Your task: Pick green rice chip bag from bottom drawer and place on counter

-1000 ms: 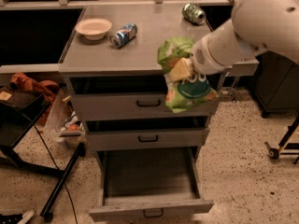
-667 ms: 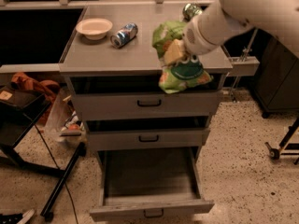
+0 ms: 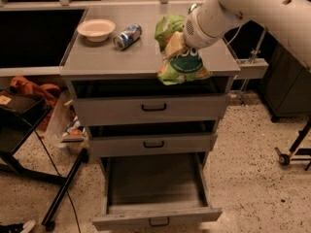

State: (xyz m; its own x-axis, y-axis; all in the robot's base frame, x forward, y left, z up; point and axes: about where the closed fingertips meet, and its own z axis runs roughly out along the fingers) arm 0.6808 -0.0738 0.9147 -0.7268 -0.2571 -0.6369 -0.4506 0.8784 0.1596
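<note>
Light-green crinkled foil with a dark-green and white round logo and orange patches: the green rice chip bag (image 3: 183, 68) hangs over the front right part of the grey desk (image 3: 112, 57). The end effector (image 3: 174, 43) is grasping its top. The bottom drawer (image 3: 155, 188) stands pulled out.

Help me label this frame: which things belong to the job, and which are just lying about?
Job: green rice chip bag, held by the gripper above the front edge of the counter; open bottom drawer.
Lying about: bowl, blue can, both on the counter.
</note>
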